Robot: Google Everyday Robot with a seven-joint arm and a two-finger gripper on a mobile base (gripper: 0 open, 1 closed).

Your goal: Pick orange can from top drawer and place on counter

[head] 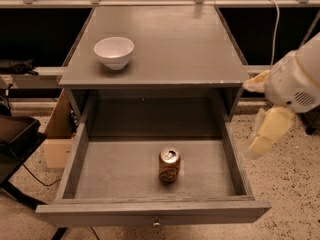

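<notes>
The orange can stands upright on the floor of the open top drawer, a little right of its middle and toward the front. The drawer is pulled fully out, with its small knob on the front panel. The grey counter lies above it. My gripper, pale cream on a white arm, hangs outside the drawer's right wall, above the floor and well to the right of the can. It touches nothing and holds nothing I can see.
A white bowl sits on the counter's left front. A cardboard box and a dark stand are left of the cabinet. A white cable hangs at the back right. Speckled floor lies to the right.
</notes>
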